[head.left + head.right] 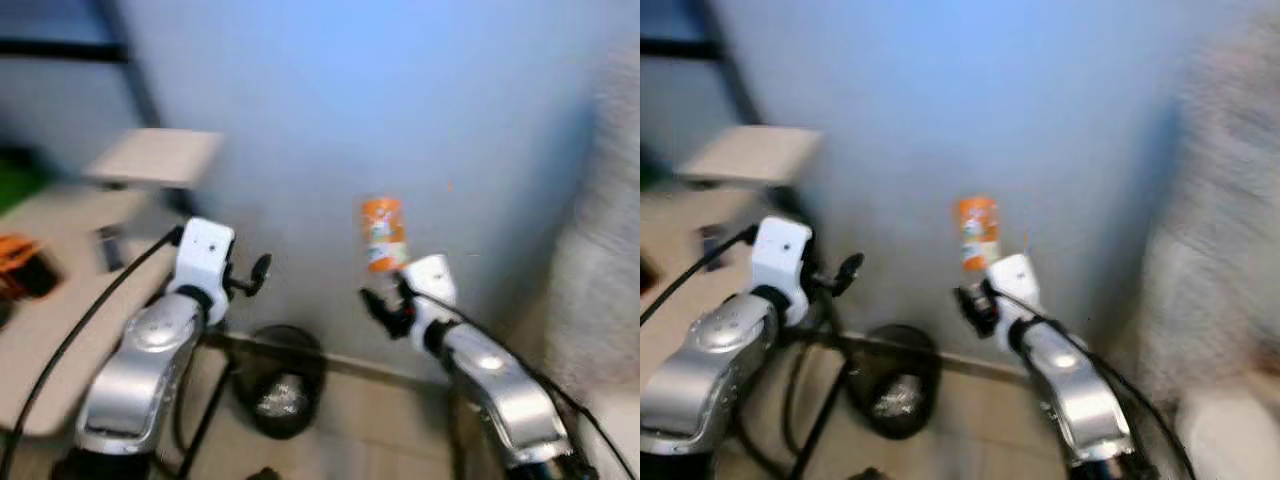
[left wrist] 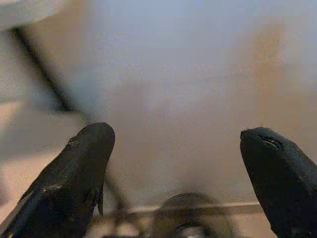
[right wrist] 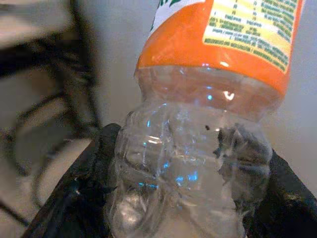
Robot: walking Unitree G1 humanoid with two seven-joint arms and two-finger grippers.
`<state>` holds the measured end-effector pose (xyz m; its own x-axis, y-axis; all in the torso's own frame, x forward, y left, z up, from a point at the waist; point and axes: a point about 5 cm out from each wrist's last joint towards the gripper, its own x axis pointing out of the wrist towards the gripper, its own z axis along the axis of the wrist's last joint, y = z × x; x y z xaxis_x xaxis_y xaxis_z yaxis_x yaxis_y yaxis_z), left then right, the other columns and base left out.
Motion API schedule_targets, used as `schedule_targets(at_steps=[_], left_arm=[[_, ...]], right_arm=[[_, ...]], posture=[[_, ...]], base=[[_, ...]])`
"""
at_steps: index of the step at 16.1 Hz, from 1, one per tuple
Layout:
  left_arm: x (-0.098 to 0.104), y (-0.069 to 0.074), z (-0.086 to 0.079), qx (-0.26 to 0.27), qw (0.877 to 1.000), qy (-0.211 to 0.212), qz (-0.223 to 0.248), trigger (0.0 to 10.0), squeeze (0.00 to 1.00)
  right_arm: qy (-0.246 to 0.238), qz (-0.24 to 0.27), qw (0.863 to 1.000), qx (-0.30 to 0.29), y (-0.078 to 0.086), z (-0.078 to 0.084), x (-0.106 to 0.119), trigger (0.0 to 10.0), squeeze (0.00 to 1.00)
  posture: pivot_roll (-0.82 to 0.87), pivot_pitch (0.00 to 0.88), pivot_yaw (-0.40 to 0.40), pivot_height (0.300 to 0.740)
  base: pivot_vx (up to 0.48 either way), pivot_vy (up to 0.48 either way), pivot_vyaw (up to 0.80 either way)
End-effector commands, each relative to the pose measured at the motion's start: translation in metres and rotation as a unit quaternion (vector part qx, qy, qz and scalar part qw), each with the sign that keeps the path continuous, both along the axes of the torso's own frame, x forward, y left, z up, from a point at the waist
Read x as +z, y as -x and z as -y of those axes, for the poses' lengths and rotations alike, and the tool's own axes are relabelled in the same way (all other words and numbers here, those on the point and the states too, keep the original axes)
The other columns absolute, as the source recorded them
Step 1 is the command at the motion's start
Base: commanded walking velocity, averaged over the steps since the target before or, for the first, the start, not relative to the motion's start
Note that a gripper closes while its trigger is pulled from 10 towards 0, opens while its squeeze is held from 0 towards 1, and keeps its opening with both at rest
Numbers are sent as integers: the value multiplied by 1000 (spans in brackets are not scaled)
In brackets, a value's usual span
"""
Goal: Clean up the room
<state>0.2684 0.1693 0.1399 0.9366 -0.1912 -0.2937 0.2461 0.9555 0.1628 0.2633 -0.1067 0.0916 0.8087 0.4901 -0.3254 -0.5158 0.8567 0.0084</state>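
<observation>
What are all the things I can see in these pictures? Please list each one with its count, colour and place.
plastic bottle: one, clear with an orange label, held upright in the right end effector, in front of the wall
bin: one, black, on the floor at the foot of the wall, something pale and crumpled inside
table: one, beige top, on the robot's left
orange and black object: one, blurred, at the table's left edge
wall: one, pale blue, straight ahead
left end effector: one, black fingers, open, raised above the bin
right end effector: one, black fingers, shut on the bottle's lower part
</observation>
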Motion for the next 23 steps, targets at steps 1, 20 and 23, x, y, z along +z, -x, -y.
schedule_targets(at_steps=[1,20,23], left_arm=[[1,-1,3,-7,1000,3,0,10000,0],[-34,39,16,-312,936,-48,-155,10000,0],[-38,37,11,-330,920,-58,-201,10000,0]], right_arm=[[0,1,1000,1,0,5,1,10000,0],[235,-162,955,77,-19,-4,-97,10000,0],[261,-172,949,37,-25,-6,-102,10000,0]], posture=[[77,0,42,740],[125,0,-5,740],[129,0,-4,740]], base=[[409,0,800],[122,0,168],[0,0,0]])
